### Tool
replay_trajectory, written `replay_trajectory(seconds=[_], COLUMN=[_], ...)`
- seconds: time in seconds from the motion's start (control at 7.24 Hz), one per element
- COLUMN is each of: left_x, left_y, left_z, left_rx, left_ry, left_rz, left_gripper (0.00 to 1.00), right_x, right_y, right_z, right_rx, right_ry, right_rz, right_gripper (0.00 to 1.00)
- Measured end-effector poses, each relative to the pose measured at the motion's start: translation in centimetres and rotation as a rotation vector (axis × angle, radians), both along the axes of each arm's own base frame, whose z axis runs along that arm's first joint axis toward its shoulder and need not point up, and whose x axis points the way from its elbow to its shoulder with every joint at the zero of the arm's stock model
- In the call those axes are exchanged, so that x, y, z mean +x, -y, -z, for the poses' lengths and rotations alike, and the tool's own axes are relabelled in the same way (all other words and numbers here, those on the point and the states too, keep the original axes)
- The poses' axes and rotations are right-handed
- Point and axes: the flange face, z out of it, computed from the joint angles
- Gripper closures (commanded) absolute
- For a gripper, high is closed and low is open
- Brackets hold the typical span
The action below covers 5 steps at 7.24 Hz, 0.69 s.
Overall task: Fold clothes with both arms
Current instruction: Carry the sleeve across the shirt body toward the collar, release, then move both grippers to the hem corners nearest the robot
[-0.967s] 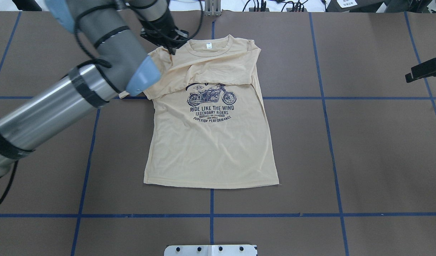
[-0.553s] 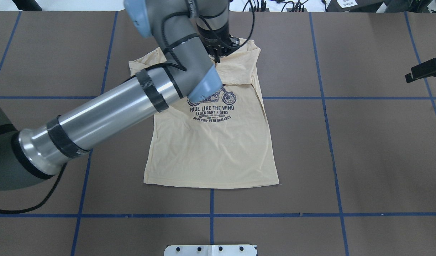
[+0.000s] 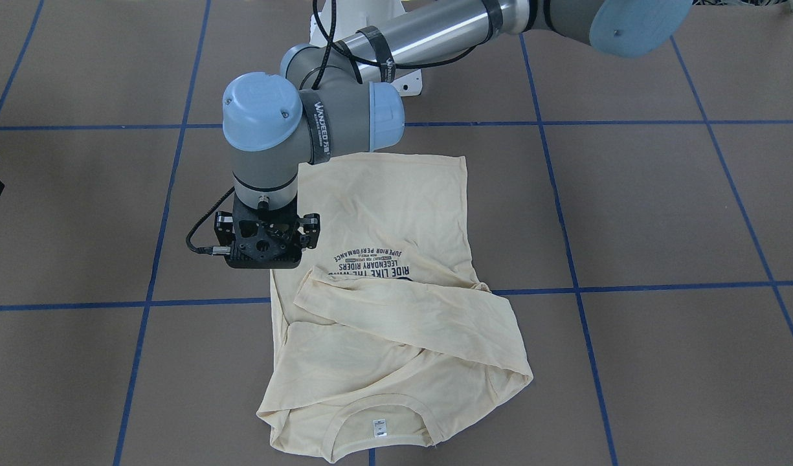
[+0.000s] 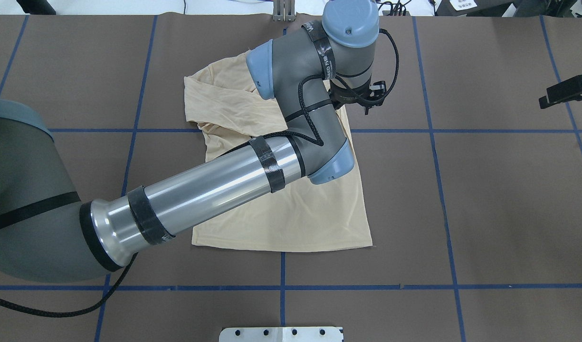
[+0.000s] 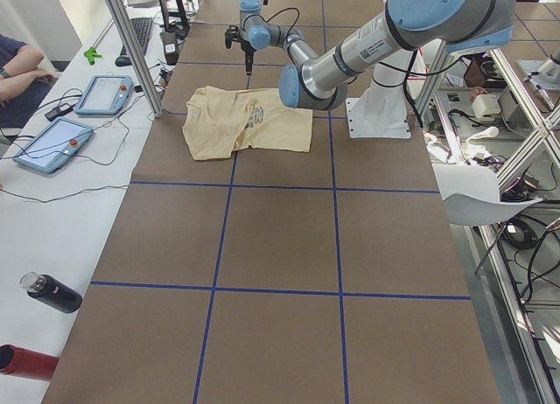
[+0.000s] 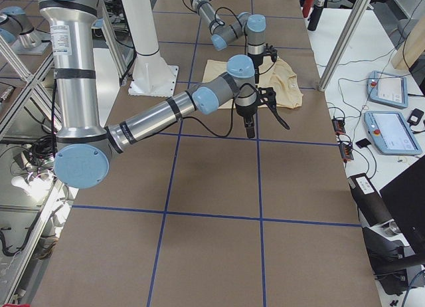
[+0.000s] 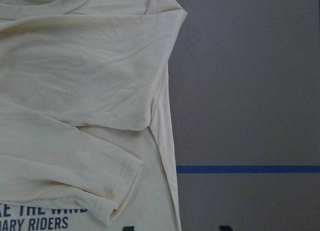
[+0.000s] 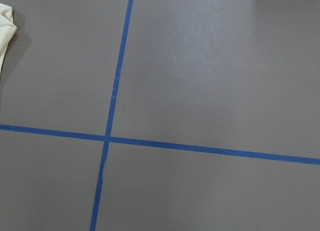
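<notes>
Plainly apart and empty, the left pincer (image 3: 265,247) hovers over one side edge of the T-shirt (image 3: 396,207), which lies on the tabletop (image 3: 661,213), a sleeve folded across its chest. The right pincer (image 4: 564,90) hangs well apart; its fingers are wide open.
</notes>
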Motion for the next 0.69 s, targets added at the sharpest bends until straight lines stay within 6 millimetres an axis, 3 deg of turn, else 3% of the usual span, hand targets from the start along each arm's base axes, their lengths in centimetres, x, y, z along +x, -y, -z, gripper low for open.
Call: replay_trajectory(seconds=[0.14, 0.28, 0.55, 0.69], left_x=[-1.2, -3.2, -9.0, -12.2], left_y=[-0.9, -2.3, -6.5, -9.7], left_z=[-1.2, -3.9, -10.6, -14.5], left_rx=[0.012, 0.025, 0.057, 0.081], left_ry=[-0.014, -0.028, -0.037, -0.039], left_rz=[-0.001, -0.002, -0.014, -0.026], left_gripper=[0.00, 0.00, 0.00, 0.00], right_x=[-1.9, -4.7, -11.9, -15.4], right_y=[0.0, -0.5, -4.1, -6.6], right_z=[1.6, 3.7, 7.6, 9.0], right_rx=[-0.021, -0.042, -0.077, -0.093], right_ry=[0.032, 0.059, 0.082, 0.093], right_rz=[-0.026, -0.057, -0.121, -0.150], right_gripper=[0.00, 0.00, 0.00, 0.00])
